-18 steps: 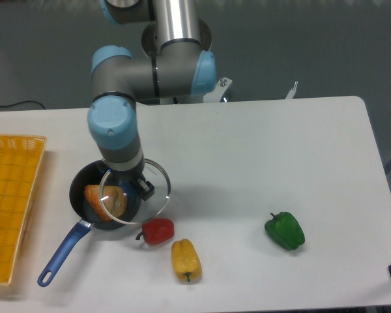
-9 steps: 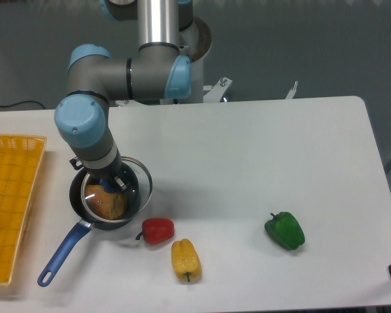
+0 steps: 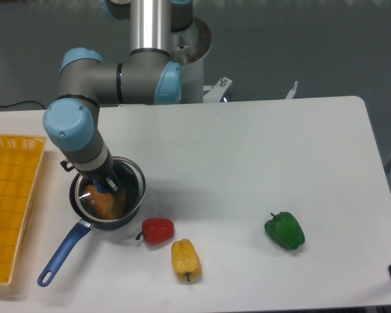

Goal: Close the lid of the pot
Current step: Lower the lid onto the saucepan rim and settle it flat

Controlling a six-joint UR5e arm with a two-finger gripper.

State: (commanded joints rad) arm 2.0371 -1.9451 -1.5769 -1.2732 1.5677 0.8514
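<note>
While the lid sits nearly in place:
fingers (image 3: 108,184): apparently closed on the knob, partly hidden;
pot lid (image 3: 111,190): directly under fingers, over pot (image 3: 107,198);
left: lower fully, release

Red pepper (image 3: 158,230), yellow pepper (image 3: 186,259), green pepper (image 3: 285,231) on white table (image 3: 260,163); yellow basket (image 3: 10,202) at left

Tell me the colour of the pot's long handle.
Blue; the pot's handle shows clearly in the fixed camera view.

Even overhead light, soft shadows, low-res.
</note>
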